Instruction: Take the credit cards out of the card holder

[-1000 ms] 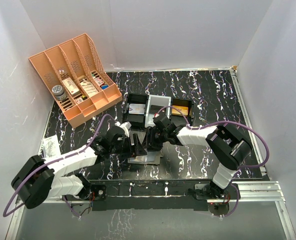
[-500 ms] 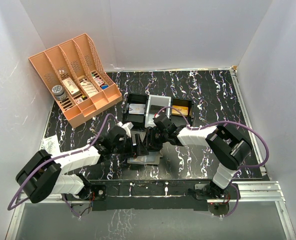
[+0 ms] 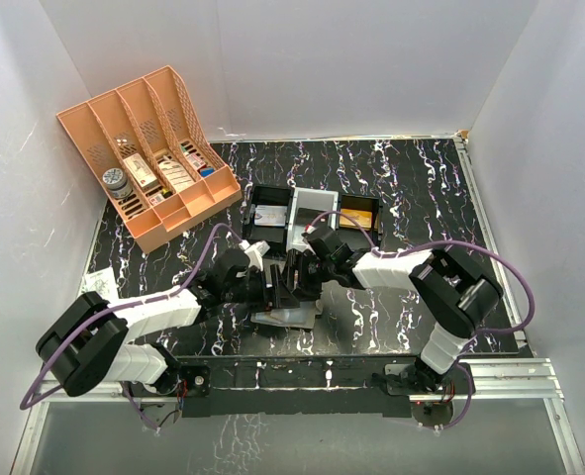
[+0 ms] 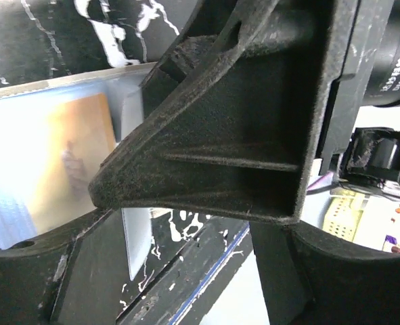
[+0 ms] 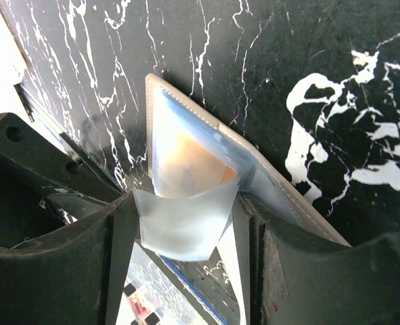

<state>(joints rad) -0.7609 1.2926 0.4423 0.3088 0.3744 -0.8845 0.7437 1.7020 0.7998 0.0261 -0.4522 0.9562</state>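
White walls close in a black table [image 3: 421, 188] veined with white. At its rear left corner stands an orange lattice organiser [image 3: 188, 213] with small packets and a jar in its slots. Near the centre, farther back than the arms reach, sits a black three-compartment tray [image 3: 270, 191]; a flat orange-yellow item lies in its right compartment.

Near the front edge, at the middle, the card holder [image 3: 290, 315] lies open and flat on the table, with both arms bent in over it from either side. One orange credit card [image 5: 193, 169] still sits behind a clear sleeve inside it.

The right gripper [image 3: 297, 279] hangs low over the holder with its jaws apart. A loose clear flap [image 5: 186, 227] of the holder spans the gap and touches both fingers, though whether they pinch it cannot be told.

The left gripper [image 3: 270, 287] faces it closely, jaws spread wide, nothing seen clamped between them; the other gripper fills most of the left wrist view.
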